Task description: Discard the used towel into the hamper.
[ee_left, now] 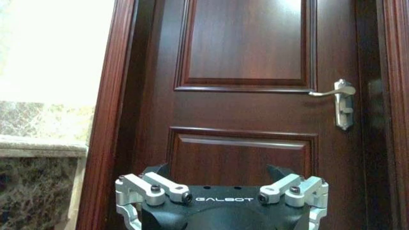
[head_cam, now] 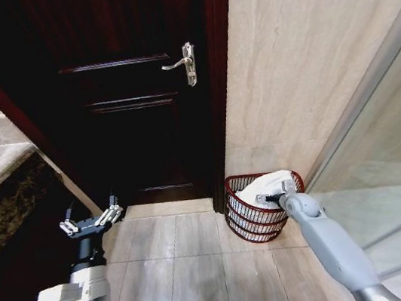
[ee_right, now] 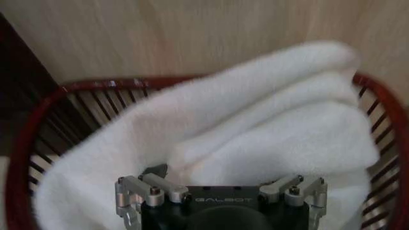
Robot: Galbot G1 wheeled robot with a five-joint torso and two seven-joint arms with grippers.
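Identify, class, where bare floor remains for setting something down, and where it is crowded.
Free: the beige floor tiles between the dark wooden door and the robot's base. Crowded: the corner where the reddish-brown ribbed hamper holds the white towel, with the right gripper at it.

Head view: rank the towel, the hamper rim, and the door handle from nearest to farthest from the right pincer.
1. The towel, right at the right pincer, heaped over the hamper's top.
2. The hamper, its rim ringing the towel, on the floor by the wall.
3. The door handle, high up on the dark door, straight ahead of the robot.
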